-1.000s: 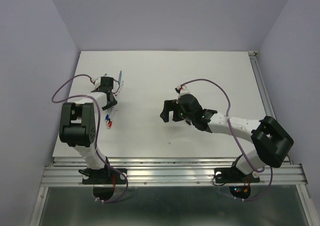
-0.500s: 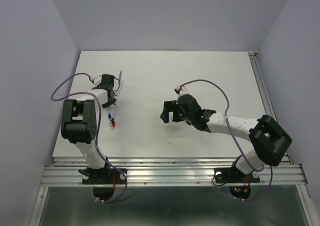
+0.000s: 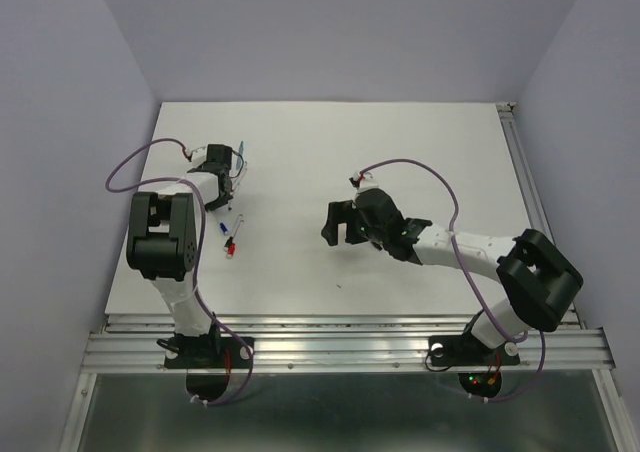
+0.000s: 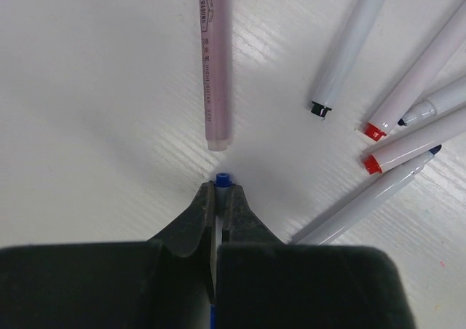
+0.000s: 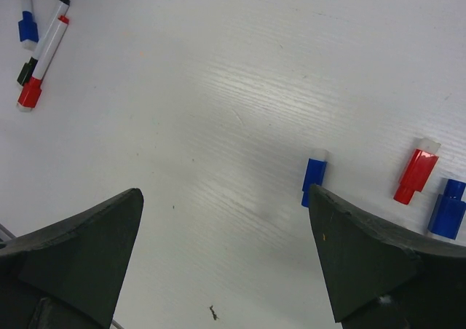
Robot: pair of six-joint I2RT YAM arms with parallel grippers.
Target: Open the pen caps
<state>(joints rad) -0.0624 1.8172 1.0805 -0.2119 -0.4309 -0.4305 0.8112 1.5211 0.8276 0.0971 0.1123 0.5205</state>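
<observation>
In the left wrist view the left gripper sits at the lower middle of the frame. Its jaws are pressed together on a thin pen, and only the pen's blue end pokes out past the fingertips. I cannot tell whether that blue end is a cap. Just above it, nearly touching, a pale pink pen runs straight up to the top edge. At the right side a fan of whitish pens points inward, showing black, red and blue tips. None of them touches the gripper.

In the right wrist view the right gripper hangs over the white table with its fingers spread wide, one in each lower corner and nothing between them. The loose pen caps lie on the right side of that frame. A dark blue cap lies just above the right-hand fingertip, and a red cap lies further right. Another blue cap lies at the right edge, beside that finger. In the upper left corner, well apart from the fingers, lie a few pens with blue, black and red ends.

From above, the left gripper is at the upper left of the table. The right gripper is near the middle, and the caps are hidden there.
</observation>
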